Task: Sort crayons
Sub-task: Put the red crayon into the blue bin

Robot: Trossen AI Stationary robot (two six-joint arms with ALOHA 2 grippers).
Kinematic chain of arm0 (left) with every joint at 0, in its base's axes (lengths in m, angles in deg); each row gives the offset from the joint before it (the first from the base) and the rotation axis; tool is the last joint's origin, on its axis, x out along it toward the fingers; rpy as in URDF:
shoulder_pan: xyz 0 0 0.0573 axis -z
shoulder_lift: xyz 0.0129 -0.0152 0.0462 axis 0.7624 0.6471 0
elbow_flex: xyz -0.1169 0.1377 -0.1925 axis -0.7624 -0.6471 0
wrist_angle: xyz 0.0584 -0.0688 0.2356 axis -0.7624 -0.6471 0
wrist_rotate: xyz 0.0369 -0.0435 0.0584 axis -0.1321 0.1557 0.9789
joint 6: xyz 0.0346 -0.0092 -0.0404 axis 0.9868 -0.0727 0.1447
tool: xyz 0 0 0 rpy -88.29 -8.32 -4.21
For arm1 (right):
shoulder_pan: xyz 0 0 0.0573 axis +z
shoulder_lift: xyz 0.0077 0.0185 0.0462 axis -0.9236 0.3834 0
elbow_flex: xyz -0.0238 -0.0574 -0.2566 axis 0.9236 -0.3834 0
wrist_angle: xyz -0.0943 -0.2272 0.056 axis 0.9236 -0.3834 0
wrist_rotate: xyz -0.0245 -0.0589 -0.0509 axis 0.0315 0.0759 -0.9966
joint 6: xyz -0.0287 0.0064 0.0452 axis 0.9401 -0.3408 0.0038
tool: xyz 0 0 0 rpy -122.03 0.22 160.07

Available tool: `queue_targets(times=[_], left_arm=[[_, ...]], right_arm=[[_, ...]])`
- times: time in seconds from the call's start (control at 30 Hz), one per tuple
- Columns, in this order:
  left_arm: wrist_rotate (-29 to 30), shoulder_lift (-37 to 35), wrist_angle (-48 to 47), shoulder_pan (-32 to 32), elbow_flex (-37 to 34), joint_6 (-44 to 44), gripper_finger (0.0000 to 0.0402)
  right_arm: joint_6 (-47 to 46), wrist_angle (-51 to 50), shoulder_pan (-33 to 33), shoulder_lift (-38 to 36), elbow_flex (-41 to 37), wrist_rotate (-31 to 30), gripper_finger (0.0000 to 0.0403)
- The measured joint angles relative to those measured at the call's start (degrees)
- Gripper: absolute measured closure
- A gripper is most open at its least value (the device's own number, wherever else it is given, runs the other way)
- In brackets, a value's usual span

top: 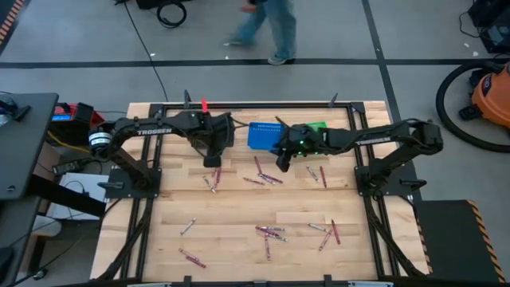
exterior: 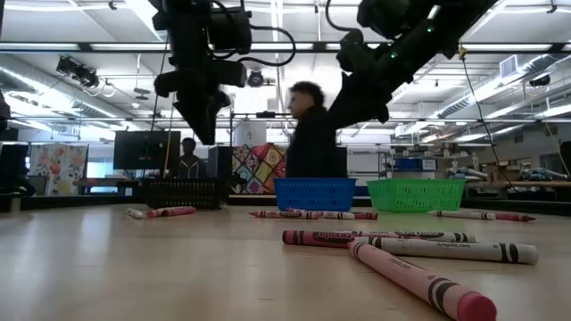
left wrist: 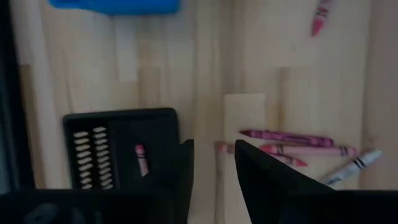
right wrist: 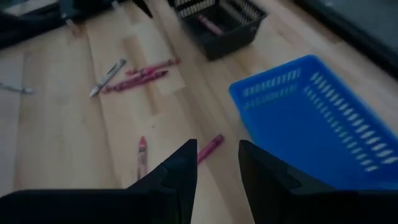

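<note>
Red, pink and pale grey crayons lie scattered on the wooden table (top: 239, 207), one cluster (top: 267, 177) near the baskets and another (top: 271, 233) nearer the front. One red crayon (left wrist: 142, 159) lies inside the black basket (left wrist: 121, 149). My left gripper (left wrist: 214, 168) hovers open just beside that basket, pointing down, with nothing between its fingers. My right gripper (right wrist: 217, 163) hangs open above the table next to the blue basket (right wrist: 317, 118), over a pink crayon (right wrist: 210, 148). The green basket (top: 317, 127) stands right of the blue one.
The three baskets (exterior: 314, 193) stand in a row near the table's far edge. A metal frame borders the table (top: 239, 105). A person (top: 267, 28) walks on the floor beyond it. Open wood lies between the crayon clusters.
</note>
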Motion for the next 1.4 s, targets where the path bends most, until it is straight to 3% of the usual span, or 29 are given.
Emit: queue_targets(times=[0.27,0.4,0.73,1.03,1.4], left_arm=[[-0.43,-1.41,-3.72,1.07,-0.03,-1.91,0.0276],[-0.46,-2.62,-5.96,1.07,-0.06,-1.92,0.0276],[-2.81,-8.07,-9.62,1.81,-0.09,-3.16,0.0276],[-2.9,-12.35,-15.36,4.14,-0.1,-7.08,0.0276],[-2.93,-15.58,-14.92,7.21,-0.1,-8.02,0.0276]], right_arm=[[-0.07,-9.66,2.39,8.14,10.27,-4.4,0.0277],[-5.22,-12.96,2.55,11.76,15.09,-4.52,0.0277],[-11.37,-13.94,3.49,18.38,18.81,-0.76,0.0277],[-14.83,-15.27,3.45,21.43,20.61,-1.93,0.0277],[-17.14,-14.89,3.27,24.76,20.63,-2.43,0.0279]])
